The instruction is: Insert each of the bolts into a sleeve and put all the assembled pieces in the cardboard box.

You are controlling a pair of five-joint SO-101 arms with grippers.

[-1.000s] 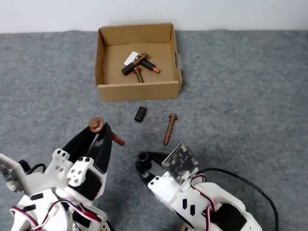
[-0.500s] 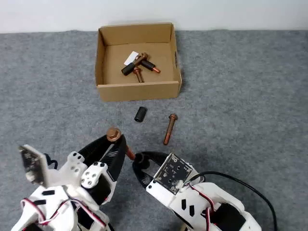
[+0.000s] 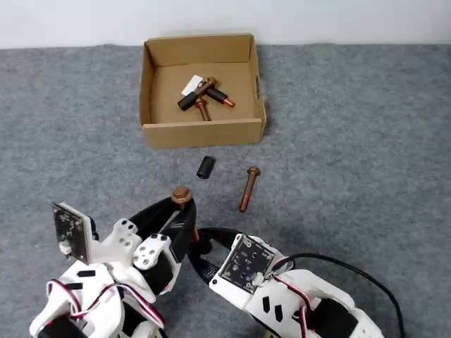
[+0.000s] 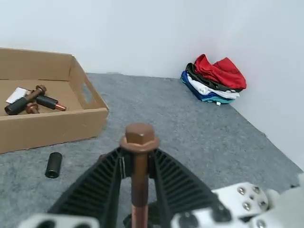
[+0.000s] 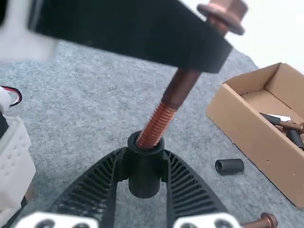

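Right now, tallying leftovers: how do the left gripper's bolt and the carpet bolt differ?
The gripped bolt is clamped aloft in the left gripper; the carpet bolt lies flat, untouched. The gripped bolt's tip meets the right gripper's sleeve; the carpet bolt has none. Both are copper-coloured hex-heads.

The left gripper (image 4: 139, 159) pinches a bolt (image 4: 139, 137) between its fingers; the right gripper (image 5: 144, 164) clamps a sleeve (image 5: 144, 183) at its fingertips, both grippers tip to tip.

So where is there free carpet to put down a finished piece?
Free: carpet right of the cardboard box and loose bolt, and left of the box. Crowded: from the box front, past the loose sleeve, to the left gripper with its held bolt and the right gripper with its held sleeve.
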